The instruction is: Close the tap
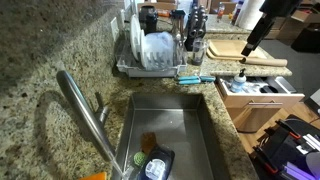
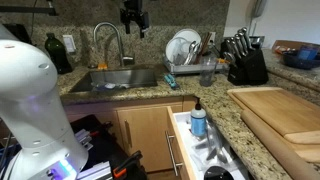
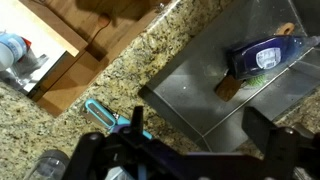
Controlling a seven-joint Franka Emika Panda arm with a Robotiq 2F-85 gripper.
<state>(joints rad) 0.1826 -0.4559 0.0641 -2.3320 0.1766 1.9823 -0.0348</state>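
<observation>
The tap (image 1: 85,115) is a slim brushed-steel faucet with a long curved spout reaching over the sink (image 1: 190,125). A thin lever handle (image 1: 100,104) stands at its base. The tap also shows in an exterior view (image 2: 106,40) behind the sink (image 2: 120,80). My gripper (image 2: 132,24) hangs in the air above and to the right of the spout, apart from it. It also shows at the far end of the counter (image 1: 250,44). In the wrist view the gripper (image 3: 200,135) is open and empty, looking down at the sink's corner (image 3: 185,95). The tap is mostly out of the wrist view.
A dish rack with plates (image 1: 155,50) stands past the sink, with a blue hand tool (image 3: 105,115) in front of it. A blue bottle with a sponge (image 1: 155,163) lies in the basin. A knife block (image 2: 245,60), cutting boards (image 2: 280,110) and an open drawer (image 2: 200,140) are nearby.
</observation>
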